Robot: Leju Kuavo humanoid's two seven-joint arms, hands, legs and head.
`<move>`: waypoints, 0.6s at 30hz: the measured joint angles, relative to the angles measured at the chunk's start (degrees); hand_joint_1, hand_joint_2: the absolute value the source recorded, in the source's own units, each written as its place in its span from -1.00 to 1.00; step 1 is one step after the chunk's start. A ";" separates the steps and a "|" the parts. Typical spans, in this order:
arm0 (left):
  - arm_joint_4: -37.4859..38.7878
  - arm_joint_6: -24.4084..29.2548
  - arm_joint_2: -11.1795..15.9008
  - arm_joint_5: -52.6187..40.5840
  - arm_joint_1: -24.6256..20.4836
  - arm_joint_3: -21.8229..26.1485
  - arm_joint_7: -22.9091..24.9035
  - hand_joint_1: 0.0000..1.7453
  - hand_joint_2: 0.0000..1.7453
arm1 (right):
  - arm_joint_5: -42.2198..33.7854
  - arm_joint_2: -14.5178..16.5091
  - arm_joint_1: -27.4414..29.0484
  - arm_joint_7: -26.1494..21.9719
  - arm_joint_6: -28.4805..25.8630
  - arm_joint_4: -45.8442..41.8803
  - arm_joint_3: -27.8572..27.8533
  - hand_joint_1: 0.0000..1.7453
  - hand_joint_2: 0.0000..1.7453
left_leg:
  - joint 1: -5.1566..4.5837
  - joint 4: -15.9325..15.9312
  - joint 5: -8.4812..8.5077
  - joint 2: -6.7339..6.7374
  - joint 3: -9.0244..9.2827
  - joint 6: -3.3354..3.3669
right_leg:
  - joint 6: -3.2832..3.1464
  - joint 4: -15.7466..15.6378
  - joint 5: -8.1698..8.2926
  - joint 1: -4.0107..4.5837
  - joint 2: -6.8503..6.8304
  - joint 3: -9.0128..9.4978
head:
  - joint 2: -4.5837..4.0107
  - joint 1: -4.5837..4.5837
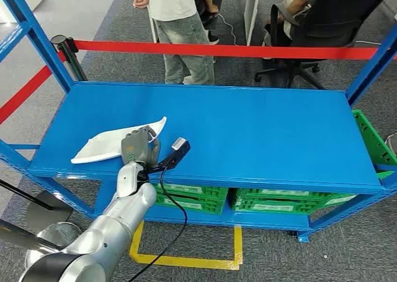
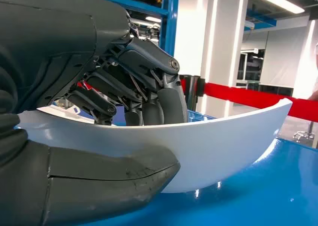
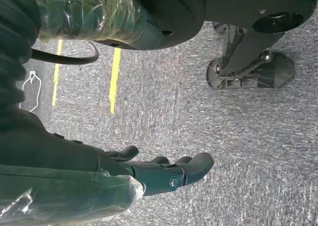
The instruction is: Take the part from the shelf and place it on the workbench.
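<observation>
Gripping the white curved part (image 2: 225, 141), left hand (image 1: 139, 147) has its thumb under and fingers (image 2: 150, 82) over the edge; part lies on the blue shelf (image 1: 262, 133), front-left. Right hand (image 3: 165, 174) hangs over grey carpet (image 3: 243, 146), fingers apart, holding nothing.

The head camera looks down and forward over the blue shelf (image 1: 243, 133). The left wrist camera sits low and close on that shelf (image 2: 284, 186), facing along it. The right wrist camera faces the carpet (image 3: 225, 151) beside it.
</observation>
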 joint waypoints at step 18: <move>-0.48 0.28 0.09 35.97 -2.70 0.42 -22.51 1.00 1.00 | -0.85 0.00 0.01 -0.26 -0.50 0.00 0.00 -1.00 1.00 | -0.01 -0.01 0.12 -0.34 0.39 -0.11 | -0.05 -0.01 0.00 0.00 -0.39 0.48 | 0.00 -0.01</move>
